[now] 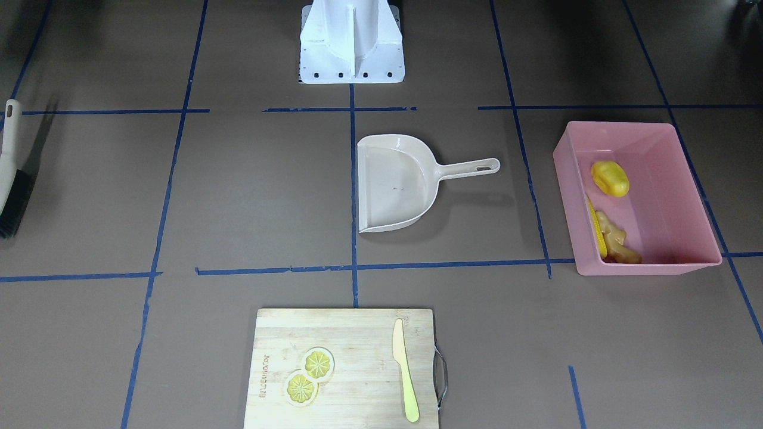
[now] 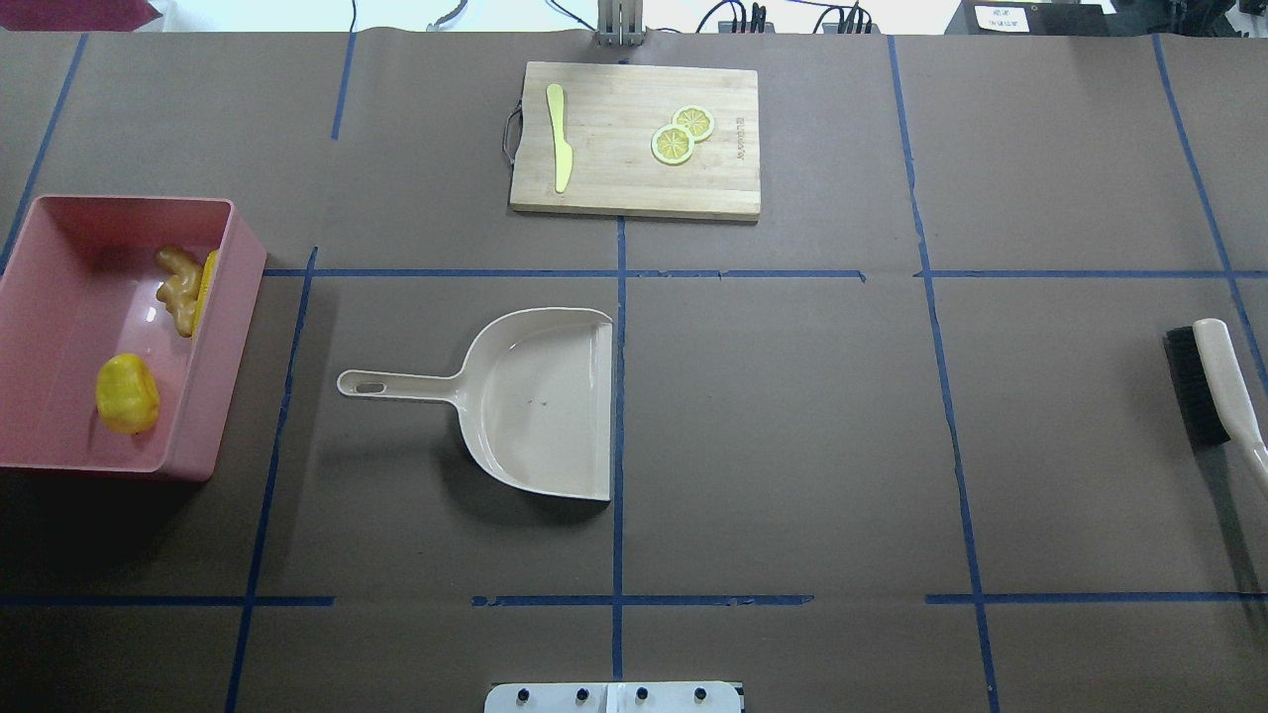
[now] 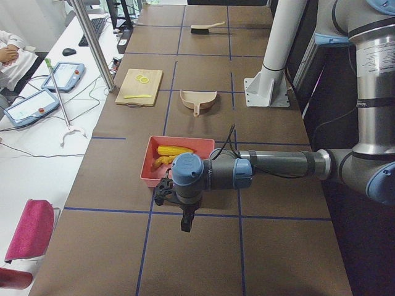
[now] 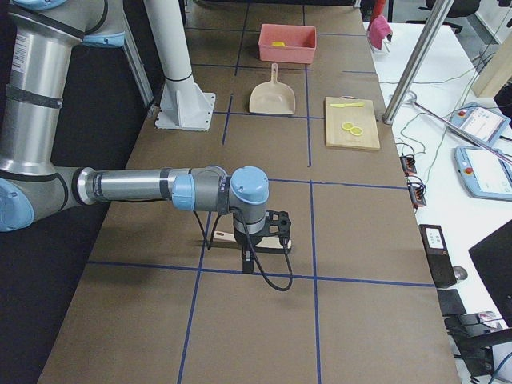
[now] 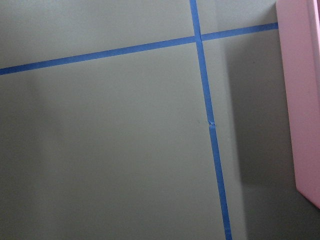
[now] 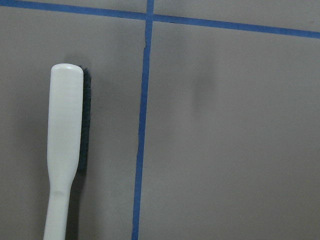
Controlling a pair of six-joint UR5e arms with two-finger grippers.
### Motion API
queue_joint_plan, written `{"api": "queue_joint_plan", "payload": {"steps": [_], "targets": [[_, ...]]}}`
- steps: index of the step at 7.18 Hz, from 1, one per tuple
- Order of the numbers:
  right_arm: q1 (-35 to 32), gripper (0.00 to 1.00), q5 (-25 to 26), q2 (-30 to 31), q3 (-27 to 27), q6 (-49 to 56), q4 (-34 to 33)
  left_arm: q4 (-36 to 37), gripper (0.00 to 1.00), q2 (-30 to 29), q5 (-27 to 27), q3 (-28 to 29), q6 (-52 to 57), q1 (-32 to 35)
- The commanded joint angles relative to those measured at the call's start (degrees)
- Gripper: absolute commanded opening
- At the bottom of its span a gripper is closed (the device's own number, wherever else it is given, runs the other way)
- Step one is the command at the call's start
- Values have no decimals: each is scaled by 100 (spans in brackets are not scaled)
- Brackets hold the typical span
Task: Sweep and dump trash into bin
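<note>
Pink bin [image 1: 650, 265] holds the trash [image 1: 610, 179]. Left gripper [image 3: 185, 222] hangs beside it, right gripper [image 4: 248, 261] over the brush [image 6: 65, 150]; how far either's jaws are spread cannot be told.

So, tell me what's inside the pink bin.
Inside the bin: yellow lump, ginger root and corn cob against one wall; most of the bin floor is bare.

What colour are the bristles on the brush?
Black bristles, on a cream-handled brush. The overhead exterior view shows them best.
</note>
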State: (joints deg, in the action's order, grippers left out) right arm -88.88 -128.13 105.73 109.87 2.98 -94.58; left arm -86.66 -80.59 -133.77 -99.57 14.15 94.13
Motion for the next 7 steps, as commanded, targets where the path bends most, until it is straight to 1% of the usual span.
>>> {"api": "queue_joint_plan", "payload": {"steps": [1,7], "targets": [[2,100,-1,0,0,0,1,0,100,0,0,8,0,0],[20,100,-63,-9,-9,0,1,0,100,0,0,-1,-9,9]]}}
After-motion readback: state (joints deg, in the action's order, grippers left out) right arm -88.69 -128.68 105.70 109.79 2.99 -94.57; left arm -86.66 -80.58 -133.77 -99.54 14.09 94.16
